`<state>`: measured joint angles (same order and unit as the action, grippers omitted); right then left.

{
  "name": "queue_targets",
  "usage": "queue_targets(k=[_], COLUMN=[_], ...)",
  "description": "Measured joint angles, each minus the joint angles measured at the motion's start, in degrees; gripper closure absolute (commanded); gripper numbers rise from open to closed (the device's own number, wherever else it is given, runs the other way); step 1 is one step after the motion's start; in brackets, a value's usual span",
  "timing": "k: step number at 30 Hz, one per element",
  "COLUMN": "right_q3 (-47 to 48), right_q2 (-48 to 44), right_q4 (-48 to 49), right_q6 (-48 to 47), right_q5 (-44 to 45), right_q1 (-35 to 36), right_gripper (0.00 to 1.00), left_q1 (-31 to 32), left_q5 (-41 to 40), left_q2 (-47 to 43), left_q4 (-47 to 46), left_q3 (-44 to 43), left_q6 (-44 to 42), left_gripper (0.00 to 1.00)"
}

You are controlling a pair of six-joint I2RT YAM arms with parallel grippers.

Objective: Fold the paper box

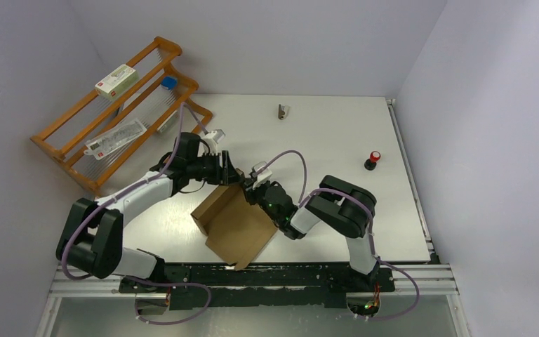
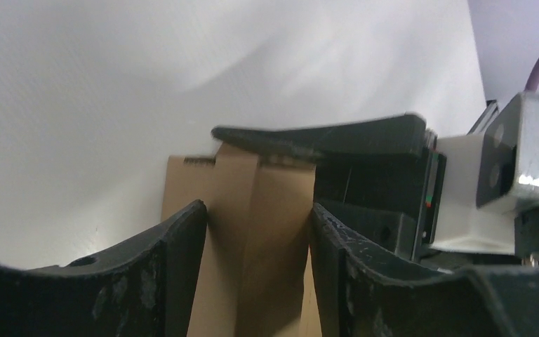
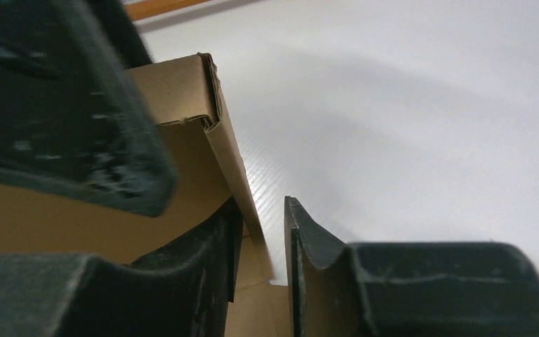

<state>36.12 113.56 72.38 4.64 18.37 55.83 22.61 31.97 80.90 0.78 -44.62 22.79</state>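
Since both arms sit on the same corner, the step in hand reads as forming a side wall; box is part-built, not closed.

Table: white, arms reach in from 6 o'clock.

Rack: wooden, off at 10 o'clock, not involved.

Paper box: brown cardboard, on the table at about 6 o'clock from its centre, near the arm bases. Base panel lies flat, one wall is raised along the 10 o'clock side.

Left gripper: at the box's 12 o'clock corner, opening at the doubled wall. Left wrist view shows cardboard behind the open fingers, not gripped.

Right gripper: just beside it, at its 4 o'clock, jaws parted. Right wrist view shows the wall's edge between the fingers with bare table showing on one side, so no pinch there.

Judgement: left is free, right is free too. Next move calls for right to take the loose wall top and press it down and inward while left holds the corner square.

Risk: wall springs back if the tabs aren't seated. Tabs and slits are hidden, so can't tell which engages.
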Motion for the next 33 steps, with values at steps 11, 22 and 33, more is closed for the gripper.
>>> queue_targets(k=[11, 22, 33], right_q3=[-4.0, -4.4, -10.2], right_q2=[-8.2, -28.2, -46.1], right_q4=[-4.5, -28.7, -50.3], right_q6=[-2.1, 1.7, 11.9], right_q5=[-1.3, -1.6, 11.7], right_q1=[-1.8, -2.5, -4.1], right_gripper=[0.35, 0.25, 0.01], left_q1=[0.1, 5.2, 32.0], left_q5=[-6.5, -20.4, -53.0], left_q2=[-8.5, -20.8, -16.7], left_q4=[9.6, 14.8, 27.7], left_q3=[-0.9, -2.8, -13.2], left_q6=[-4.0, -10.7, -14.0], left_gripper=[0.32, 0.31, 0.35])
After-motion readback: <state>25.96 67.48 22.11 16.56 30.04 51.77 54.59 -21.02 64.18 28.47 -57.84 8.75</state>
